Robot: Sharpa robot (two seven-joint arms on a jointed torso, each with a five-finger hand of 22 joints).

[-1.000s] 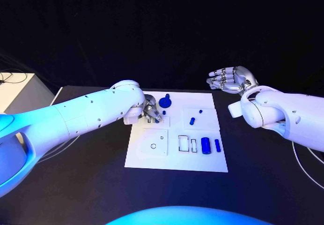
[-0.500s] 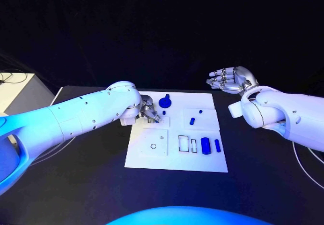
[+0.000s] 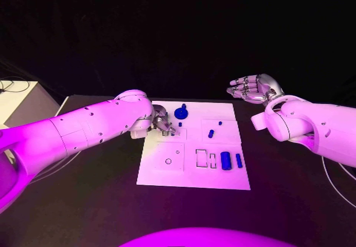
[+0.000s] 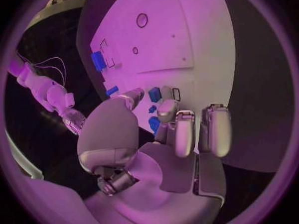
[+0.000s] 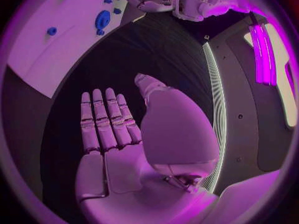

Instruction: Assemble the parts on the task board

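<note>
From the head view, the white board (image 3: 194,154) lies in the middle of the black table (image 3: 96,195). The left hand (image 3: 163,123) sits at the board's far left corner, low over it. A round blue knob (image 3: 181,110) stands right beside this hand, near the board's far edge. A tiny blue peg (image 3: 179,124) is just by the fingertips. A short blue part (image 3: 211,134) lies in the middle of the board. A fat blue block (image 3: 225,160) and a thin blue bar (image 3: 238,160) lie side by side near the board's right edge. The right hand (image 3: 253,87) is up in the air past the board's far right corner, well apart from all the parts. Its fingers are curled a little and hold nothing.

From the left wrist view, the left hand (image 4: 177,134) reaches down to the board (image 4: 187,30). Small blue parts (image 4: 153,109) sit between its fingers. One cannot tell if it grips any of them.

From the right wrist view, the right hand (image 5: 124,134) is flat and open, with fingers straight, over the dark table. The board (image 5: 56,40) and the knob (image 5: 102,20) lie far from it.
</note>
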